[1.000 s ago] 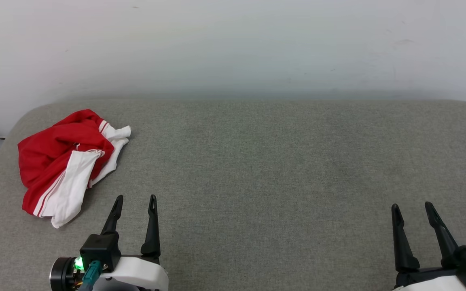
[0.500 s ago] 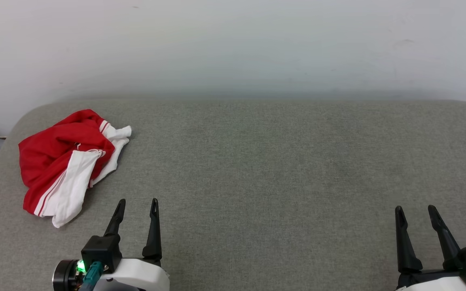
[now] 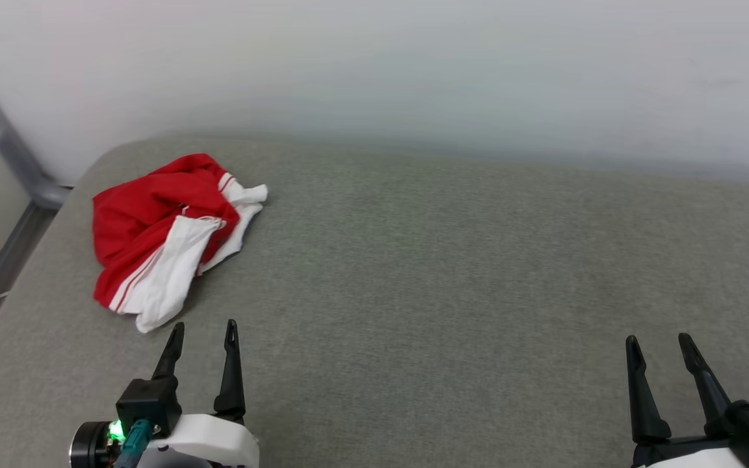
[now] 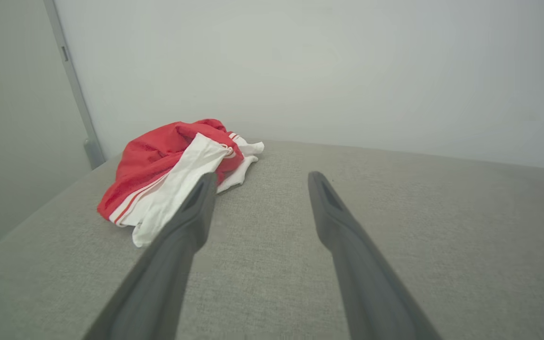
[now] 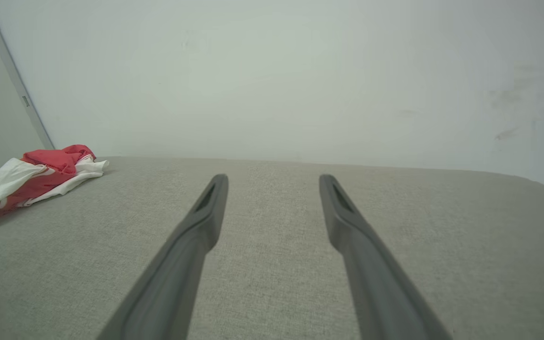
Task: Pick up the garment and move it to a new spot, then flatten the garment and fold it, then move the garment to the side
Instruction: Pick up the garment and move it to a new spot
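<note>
Head camera looks down from above; both wrist cameras skim low across the grey pad [image 3: 446,273].
All three views share the garment [image 3: 147,221].

My left gripper [image 3: 205,325] sits at seven o'clock, its two dark fingers parted and empty, the tips pointing toward twelve. The garment [image 3: 153,227] lies crumpled at ten o'clock on the grey padded surface [image 3: 446,273], red with a white sleeve and striped trim uppermost. It is near my left fingertips, at their eleven o'clock, not touching. My right gripper [image 3: 657,338], at five o'clock, is spread too, well apart from the cloth.
</note>
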You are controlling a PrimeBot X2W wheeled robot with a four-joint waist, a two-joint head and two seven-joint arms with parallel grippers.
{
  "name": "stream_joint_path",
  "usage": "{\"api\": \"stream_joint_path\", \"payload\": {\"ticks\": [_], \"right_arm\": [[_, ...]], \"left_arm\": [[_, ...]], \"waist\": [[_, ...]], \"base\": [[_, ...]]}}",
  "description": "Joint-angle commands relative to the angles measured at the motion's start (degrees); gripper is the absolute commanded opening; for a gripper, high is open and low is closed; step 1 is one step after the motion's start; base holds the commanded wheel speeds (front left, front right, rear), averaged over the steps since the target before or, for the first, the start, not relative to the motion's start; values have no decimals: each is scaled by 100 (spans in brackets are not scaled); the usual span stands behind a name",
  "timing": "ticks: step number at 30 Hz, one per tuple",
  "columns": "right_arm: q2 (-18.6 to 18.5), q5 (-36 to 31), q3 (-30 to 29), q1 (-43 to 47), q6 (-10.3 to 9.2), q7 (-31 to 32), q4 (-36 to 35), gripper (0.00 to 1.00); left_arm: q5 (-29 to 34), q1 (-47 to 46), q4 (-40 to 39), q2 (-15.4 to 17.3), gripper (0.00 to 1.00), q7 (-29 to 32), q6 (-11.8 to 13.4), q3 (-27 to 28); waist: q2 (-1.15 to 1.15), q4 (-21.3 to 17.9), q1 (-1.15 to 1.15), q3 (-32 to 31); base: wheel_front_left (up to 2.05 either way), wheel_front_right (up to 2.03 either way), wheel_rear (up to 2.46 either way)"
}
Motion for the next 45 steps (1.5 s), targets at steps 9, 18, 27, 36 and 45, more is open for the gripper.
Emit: {"api": "stream_joint_path", "payload": {"ticks": [9, 18, 27, 36, 45], "right_arm": [[2, -89, 84, 14, -2, -12, -38, 100], [1, -154, 156, -28, -3, -12, -75, 100], [1, -148, 212, -42, -3, -12, -34, 100], [1, -213, 252, -103, -3, -12, -62, 100], [1, -537, 269, -365, -3, -12, -270, 100]], "left_arm": [[-23, -47, 28, -4, 100, -15, -4, 192], [-78, -40, 39, -5, 100, -16, 15, 306], [-130, 53, 65, -5, 100, -16, 1, 452], [-104, -59, 94, -5, 100, -16, -60, 669], [-91, -1413, 312, 416, 100, -15, -578, 1019]], "waist": [[0, 873, 0, 77], [0, 1579, 0, 116], [0, 1976, 0, 130], [0, 1872, 0, 177], [0, 1397, 0, 652]], "base": [[0, 0, 0], [0, 0, 0], [0, 0, 0], [0, 0, 0], [0, 0, 0]]}}
